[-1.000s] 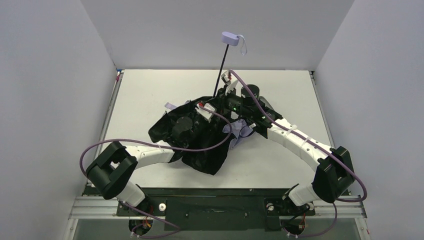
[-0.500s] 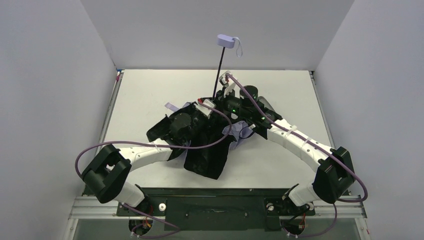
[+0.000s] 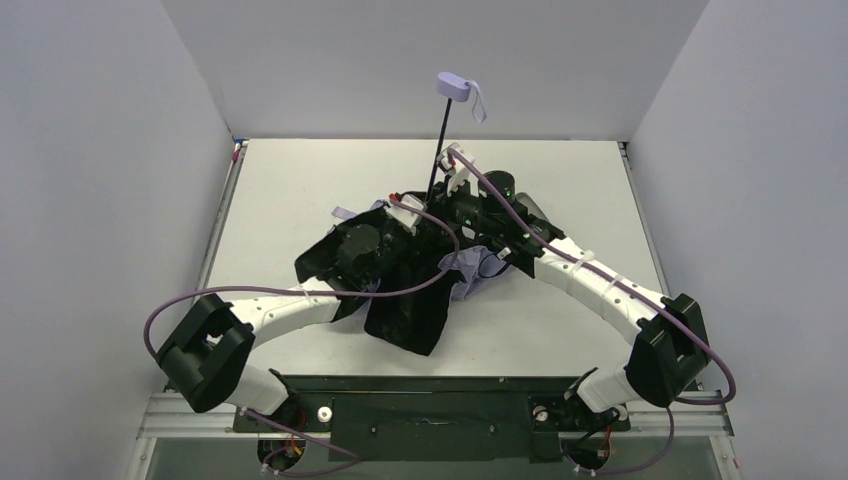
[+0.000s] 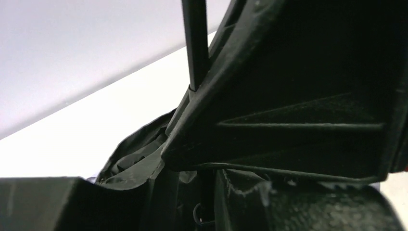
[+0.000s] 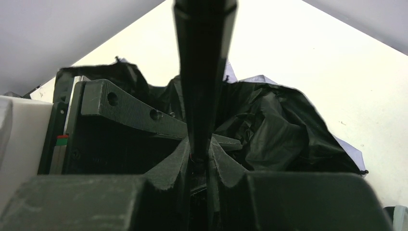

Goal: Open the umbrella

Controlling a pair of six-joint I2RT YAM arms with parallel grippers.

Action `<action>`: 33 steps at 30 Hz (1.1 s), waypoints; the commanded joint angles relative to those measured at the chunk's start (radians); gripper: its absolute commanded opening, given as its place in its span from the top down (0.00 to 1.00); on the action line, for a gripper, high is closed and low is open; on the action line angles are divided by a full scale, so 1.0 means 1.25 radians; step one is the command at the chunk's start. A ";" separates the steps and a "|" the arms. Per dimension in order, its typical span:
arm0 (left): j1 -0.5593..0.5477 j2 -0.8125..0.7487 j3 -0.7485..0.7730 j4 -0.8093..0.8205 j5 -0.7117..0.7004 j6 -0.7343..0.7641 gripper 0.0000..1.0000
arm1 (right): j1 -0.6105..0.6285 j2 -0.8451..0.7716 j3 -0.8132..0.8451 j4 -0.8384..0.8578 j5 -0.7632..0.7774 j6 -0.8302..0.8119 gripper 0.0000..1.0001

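Umbrella (image 3: 400,290), compact folding kind, at the middle of the flat white worktop (image 3: 290,180). Pale lavender canopy (image 3: 420,320) with black underside slumped in a crumpled heap, black side mostly up, lavender folds (image 3: 478,265) peeping out on the right and a small flap at the far left. Not spread. Thin black shaft (image 3: 441,135) rising out of the heap, tilted up and away toward the back wall. Topped by a small lavender knob handle (image 3: 456,86) with a looped wrist strap (image 3: 480,100) hanging off its right side, well clear of the worktop.

Right gripper (image 5: 198,156), black and two-fingered, reaching in from the right. Fingers (image 5: 166,173) pressed together on the shaft, clamping it from both sides, low down near where it leaves the fabric. From the right wrist, shaft running straight up out of the grip, rumpled black fabric just behind.

Left gripper (image 3: 415,207), black with a white and red fitting, reaching in from the left over the heap, beside the same shaft and close to the right gripper. From the left wrist, fingers (image 4: 72,204) either side of the shaft's lower end with a narrow gap showing; whether pressing on it or just short of it, cannot tell. Large black moulded part filling the upper right of that view, too close to identify.

Purple cables (image 3: 300,292) looping along both white-and-black arms.
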 commanded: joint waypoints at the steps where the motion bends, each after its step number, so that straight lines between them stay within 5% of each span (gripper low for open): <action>1: -0.004 0.007 -0.004 -0.005 0.020 -0.038 0.82 | 0.006 -0.020 0.062 0.049 -0.001 -0.010 1.00; 8: -0.013 0.107 -0.093 0.025 -0.013 -0.152 0.83 | -0.011 -0.003 0.140 0.057 -0.001 0.000 1.00; 16: -0.026 0.189 -0.144 0.017 -0.029 -0.234 0.69 | -0.034 0.019 0.224 0.084 -0.009 0.025 1.00; 22: -0.029 0.252 -0.144 -0.003 -0.057 -0.280 0.76 | -0.045 0.016 0.225 0.098 -0.018 0.033 1.00; 33: -0.036 0.253 -0.163 -0.090 -0.108 -0.315 0.71 | -0.047 0.025 0.324 0.166 -0.019 0.106 1.00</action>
